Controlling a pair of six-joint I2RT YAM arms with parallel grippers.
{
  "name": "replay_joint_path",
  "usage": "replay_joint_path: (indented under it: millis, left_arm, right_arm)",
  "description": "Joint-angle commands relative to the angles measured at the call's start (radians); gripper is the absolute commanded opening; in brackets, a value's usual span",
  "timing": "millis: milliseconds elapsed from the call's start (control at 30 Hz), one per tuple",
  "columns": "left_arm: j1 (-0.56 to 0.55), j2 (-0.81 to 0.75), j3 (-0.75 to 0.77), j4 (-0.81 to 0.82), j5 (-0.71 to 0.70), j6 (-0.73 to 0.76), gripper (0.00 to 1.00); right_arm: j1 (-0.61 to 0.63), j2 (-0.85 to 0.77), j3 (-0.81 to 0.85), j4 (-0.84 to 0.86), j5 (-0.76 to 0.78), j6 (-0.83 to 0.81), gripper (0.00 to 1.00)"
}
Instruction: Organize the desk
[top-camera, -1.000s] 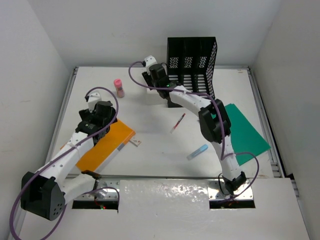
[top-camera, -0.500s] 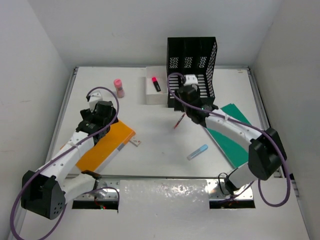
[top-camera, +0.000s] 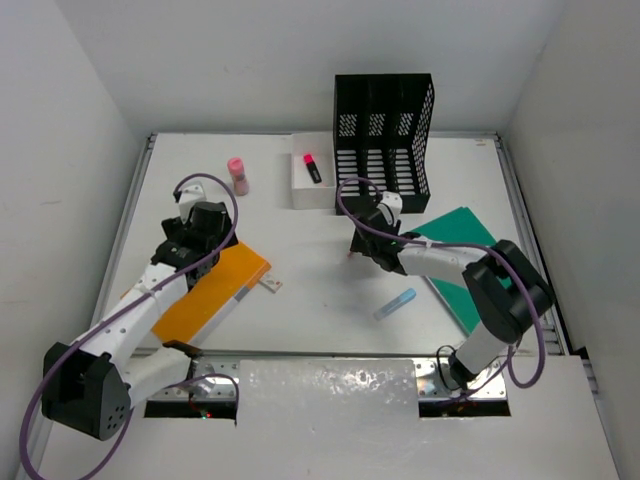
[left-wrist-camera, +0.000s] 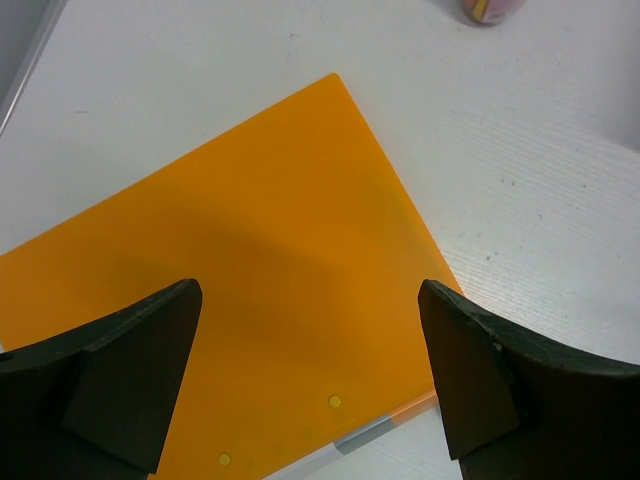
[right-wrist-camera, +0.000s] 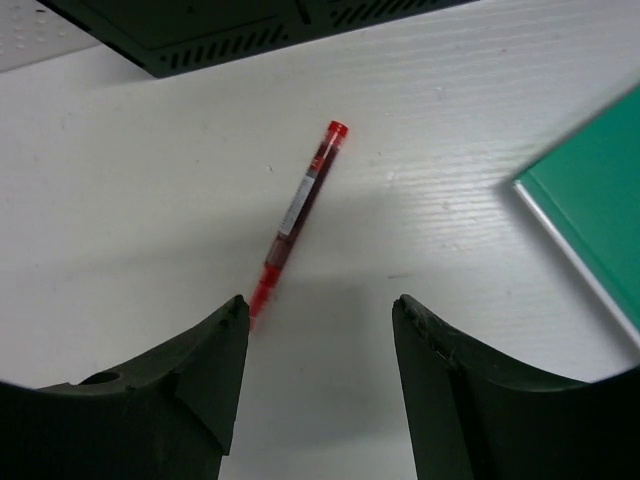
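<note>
The desk is a white tabletop with metal rails. My right gripper is open and low over it; in the right wrist view its left fingertip is beside the tip of a red pen, which lies flat. The pen is mostly hidden under the gripper in the top view. My left gripper is open and empty, hovering over an orange folder. In the left wrist view the fingers straddle the folder. A green folder lies at the right.
A black file rack stands at the back, with a small white box beside it holding a pink highlighter. A pink bottle stands back left. A blue marker lies near the front. A small white piece lies by the orange folder.
My right arm has drawn back from the white box, leaving the pink highlighter inside, and come down to the red pen. The left arm has not moved.
</note>
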Motion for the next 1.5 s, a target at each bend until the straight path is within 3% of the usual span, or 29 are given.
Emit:
replay_joint_path:
  millis: [0,267,533,800,1100,1233,1267,1333,1467]
  left_arm:
    - [-0.011,-0.028,0.004,0.034,0.001,0.010,0.87]
    - [-0.012,-0.043,0.003,0.028,-0.016,0.007,0.87]
    - [-0.012,-0.051,0.003,0.028,-0.022,0.007,0.87]
    - [-0.012,-0.054,0.003,0.028,-0.022,0.010,0.87]
    - [-0.012,-0.058,0.003,0.030,-0.022,0.010,0.87]
    - [-0.012,-0.060,0.003,0.027,-0.027,0.010,0.87]
    - [-0.012,-0.058,0.004,0.027,-0.028,0.010,0.87]
    - [-0.012,-0.060,0.003,0.027,-0.030,0.010,0.87]
    - [-0.012,-0.064,0.001,0.028,-0.033,0.010,0.87]
  right_arm:
    - [0.004,0.067,0.059,0.135,0.016,0.072,0.57]
    - [0.016,0.207,0.158,0.073,0.091,0.283,0.47]
    - [0.099,0.276,0.280,-0.130,0.229,0.311,0.38]
    - [0.134,0.266,0.234,-0.211,0.244,0.325,0.35]
    - [0.133,0.279,0.165,-0.159,0.241,0.339,0.35]
    - [0.133,0.275,0.143,-0.154,0.215,0.331,0.21]
    - [0.134,0.266,0.140,-0.158,0.212,0.329,0.11]
    - [0.134,0.247,0.119,-0.171,0.206,0.329,0.02]
    - [0.134,0.177,0.042,-0.164,0.133,0.311,0.00]
